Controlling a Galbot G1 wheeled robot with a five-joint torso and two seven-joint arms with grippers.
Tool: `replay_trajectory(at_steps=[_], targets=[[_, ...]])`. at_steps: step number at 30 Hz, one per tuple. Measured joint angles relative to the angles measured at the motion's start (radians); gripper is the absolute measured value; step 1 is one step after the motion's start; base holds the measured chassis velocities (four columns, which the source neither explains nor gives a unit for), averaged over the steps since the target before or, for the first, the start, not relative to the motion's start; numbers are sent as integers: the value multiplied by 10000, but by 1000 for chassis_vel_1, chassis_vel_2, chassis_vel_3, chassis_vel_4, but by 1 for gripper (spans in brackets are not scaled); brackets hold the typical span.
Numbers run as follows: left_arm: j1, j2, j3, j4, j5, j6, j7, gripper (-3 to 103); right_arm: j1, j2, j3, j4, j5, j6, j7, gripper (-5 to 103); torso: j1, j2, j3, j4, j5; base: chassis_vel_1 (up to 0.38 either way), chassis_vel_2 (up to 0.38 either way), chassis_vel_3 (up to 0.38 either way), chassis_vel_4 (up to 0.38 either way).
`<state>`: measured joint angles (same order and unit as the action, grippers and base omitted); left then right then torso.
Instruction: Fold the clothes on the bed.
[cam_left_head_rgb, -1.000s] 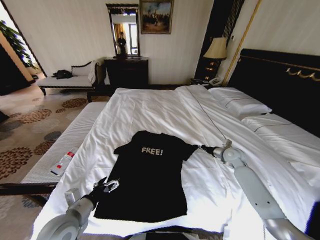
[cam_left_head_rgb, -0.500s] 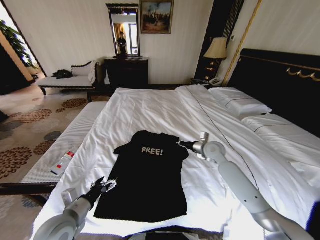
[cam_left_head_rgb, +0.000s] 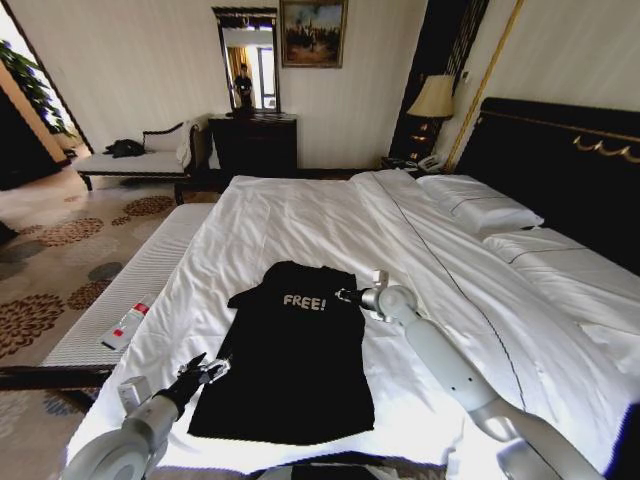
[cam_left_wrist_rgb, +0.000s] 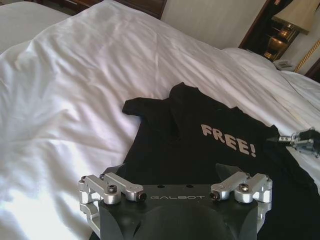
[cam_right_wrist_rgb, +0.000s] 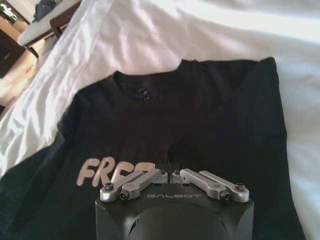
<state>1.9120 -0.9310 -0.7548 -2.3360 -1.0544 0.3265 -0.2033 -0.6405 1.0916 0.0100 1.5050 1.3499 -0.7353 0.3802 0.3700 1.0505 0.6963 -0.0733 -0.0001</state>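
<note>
The black T-shirt (cam_left_head_rgb: 295, 370) with white "FREE!" lettering lies flat, front up, on the white bed (cam_left_head_rgb: 330, 215). My right gripper (cam_left_head_rgb: 345, 296) is over the shirt's chest just right of the lettering, shut on the shirt's left sleeve, which is folded inward. In the right wrist view its fingers (cam_right_wrist_rgb: 162, 175) meet on black fabric (cam_right_wrist_rgb: 200, 110). My left gripper (cam_left_head_rgb: 207, 371) hovers open at the shirt's lower left hem. Its fingers (cam_left_wrist_rgb: 107, 186) stand wide apart in the left wrist view, above the shirt (cam_left_wrist_rgb: 165, 130), with the right gripper (cam_left_wrist_rgb: 302, 140) beyond.
A pale padded bench (cam_left_head_rgb: 140, 280) runs along the bed's left side with a white and red bottle (cam_left_head_rgb: 125, 325) on it. Pillows (cam_left_head_rgb: 480, 205) and the dark headboard (cam_left_head_rgb: 560, 160) are on the right. A dresser (cam_left_head_rgb: 252, 145), a chaise (cam_left_head_rgb: 130, 160) and a lamp (cam_left_head_rgb: 432, 98) stand behind.
My right gripper has moved left across the shirt, pulling the left sleeve in over the chest. The left gripper has stayed at the lower left hem.
</note>
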Motion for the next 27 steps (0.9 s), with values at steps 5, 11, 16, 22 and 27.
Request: replay_trajectory(at_steps=[5,11,16,22,27], targets=[[19,-47,-11,25,12,-5,14,100,14,203,-84,-157,-122,0,-18,4,0,0,0,1,2,0,0,0,0],[-98,-51,79,59,26,-5,-10,100,-100,178,-119,109,-121,0,-38,20,0,0,0,1,1,0,0,0,0],[-273,-46,221,134,40,16,-73,100,-291,-53,75,751,-100,-1,-151,42,0,0,0,0,1,0,0,0,0],[-845,-67,703,271,71,58,-215,100,-871,-400,852,1571,-297,43,-188,64,0,0,-1,4,4,0,0,0,0],[-2049,97,1428,748,20,96,-389,100,-1929,-844,2086,2063,-554,104,-243,80,0,0,-1,-1,4,0,0,0,0]])
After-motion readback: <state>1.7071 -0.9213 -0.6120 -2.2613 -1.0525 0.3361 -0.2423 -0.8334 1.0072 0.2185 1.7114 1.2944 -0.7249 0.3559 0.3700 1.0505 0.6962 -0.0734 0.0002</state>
